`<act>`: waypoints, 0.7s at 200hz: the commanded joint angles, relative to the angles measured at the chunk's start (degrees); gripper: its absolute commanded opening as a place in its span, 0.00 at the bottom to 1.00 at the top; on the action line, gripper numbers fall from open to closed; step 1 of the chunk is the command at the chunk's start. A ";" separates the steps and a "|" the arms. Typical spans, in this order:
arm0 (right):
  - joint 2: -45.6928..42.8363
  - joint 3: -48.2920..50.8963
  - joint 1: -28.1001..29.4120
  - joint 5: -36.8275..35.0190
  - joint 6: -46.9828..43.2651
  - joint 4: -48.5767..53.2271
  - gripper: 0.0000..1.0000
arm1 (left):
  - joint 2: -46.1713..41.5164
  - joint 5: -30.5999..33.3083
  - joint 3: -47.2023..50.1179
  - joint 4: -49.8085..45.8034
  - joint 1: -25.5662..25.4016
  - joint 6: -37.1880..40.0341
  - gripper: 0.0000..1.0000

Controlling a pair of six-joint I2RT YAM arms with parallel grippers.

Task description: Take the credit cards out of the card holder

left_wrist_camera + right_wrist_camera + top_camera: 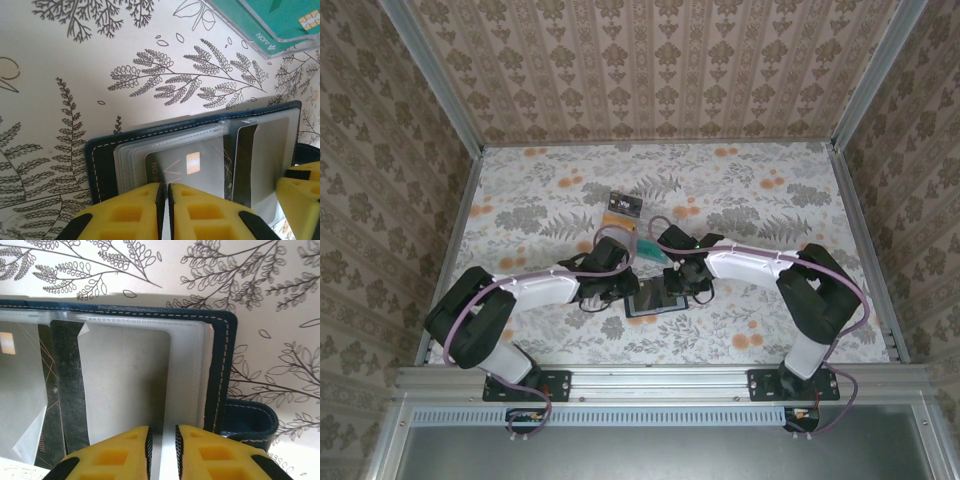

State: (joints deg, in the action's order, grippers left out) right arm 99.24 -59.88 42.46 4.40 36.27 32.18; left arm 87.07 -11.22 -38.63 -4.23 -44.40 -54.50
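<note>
Just ahead of the left gripper (164, 207), the card holder (102, 165) is seen lying open (a black chip card (170, 172) is sleeved inside). That gripper's jaws are drawn almost together; no grip can be confirmed. The right gripper (163, 450) is narrowed onto a clear sleeve (125, 375). A teal card (280, 17) lies beyond the left gripper.
</note>
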 commanded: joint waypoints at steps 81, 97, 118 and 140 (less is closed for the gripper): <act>3.70 1.39 -0.70 -0.27 1.96 1.57 0.21 | -1.19 -1.91 -4.35 -2.10 -0.15 5.92 0.22; 3.67 1.59 -1.12 -0.18 1.99 1.48 0.21 | -0.36 -3.40 -4.05 0.09 -0.48 5.05 0.22; 4.06 1.63 -1.49 0.60 2.14 1.31 0.18 | 1.59 -6.57 -3.00 6.02 -0.85 2.54 0.22; 4.36 1.57 -1.66 0.88 2.25 1.21 0.18 | 4.07 -9.06 -2.65 11.19 -1.42 0.07 0.23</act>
State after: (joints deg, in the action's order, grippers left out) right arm 100.60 -59.88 41.39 5.43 37.76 31.90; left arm 88.33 -15.94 -41.67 -0.19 -45.10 -51.37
